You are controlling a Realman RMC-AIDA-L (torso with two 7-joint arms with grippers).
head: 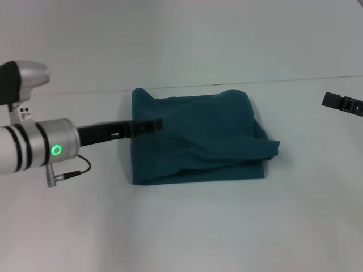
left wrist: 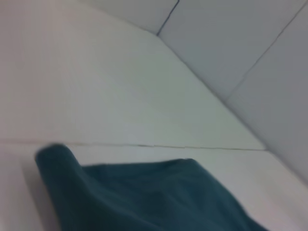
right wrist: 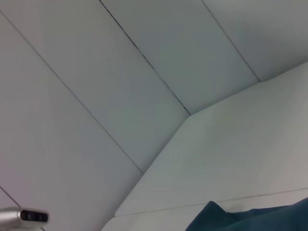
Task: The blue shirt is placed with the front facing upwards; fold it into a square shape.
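One blue shirt (head: 198, 144), one left gripper (head: 154, 124), one right gripper (head: 340, 103) and one table (head: 181, 226) are counted.

Left arm (head: 39, 144) reaches in from the left with a green ring light glowing on its wrist, and the left gripper (head: 154, 124) sticks out flat and level. Right gripper (head: 342, 103) barely pokes in at the right edge.

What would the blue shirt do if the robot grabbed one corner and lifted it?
The blue shirt would probably droop and unfold: it is soft cloth, folded and wrinkled. It likely won't roll or tip, since it lies flat on the table. The left gripper is at its edge.
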